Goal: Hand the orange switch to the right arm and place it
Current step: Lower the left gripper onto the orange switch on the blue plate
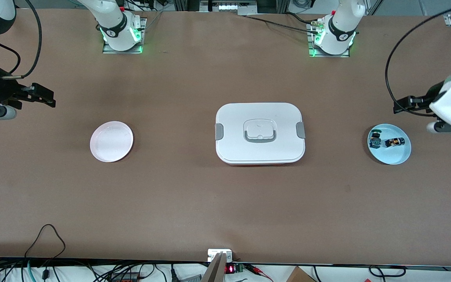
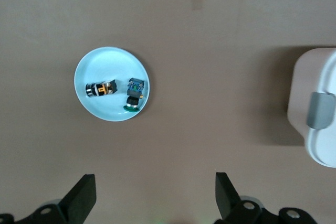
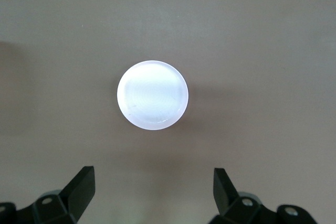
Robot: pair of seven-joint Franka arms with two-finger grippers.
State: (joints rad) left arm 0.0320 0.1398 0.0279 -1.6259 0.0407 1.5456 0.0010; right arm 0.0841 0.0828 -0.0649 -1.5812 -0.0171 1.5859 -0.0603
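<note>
1. The orange switch (image 1: 394,142) lies on its side on a pale blue plate (image 1: 399,156) toward the left arm's end of the table. Its long axis runs roughly along the table's length, from one arm's end toward the other. In the left wrist view (image 2: 101,88) it shows a dark banded barrel at one end and orange and metal parts at the other; which end faces the box I cannot tell.
2. A second small part, the blue-and-green one (image 1: 375,140), shares the plate – just beside the switch, on the side toward the table's middle, apart from it by a narrow gap.
3. A white lidded box (image 1: 260,133) with grey side clips sits in the middle of the table, well apart from both plates.
4. A pale pink plate (image 1: 111,141) rests toward the right arm's end.
5. The left gripper (image 1: 401,105) hangs in the air near the blue plate, fingers (image 2: 81,198) spread wide and holding nothing.
6. The right gripper (image 1: 43,96) hangs above bare table near the pink plate – its fingers (image 3: 80,190) are likewise spread apart and hold nothing.
</note>
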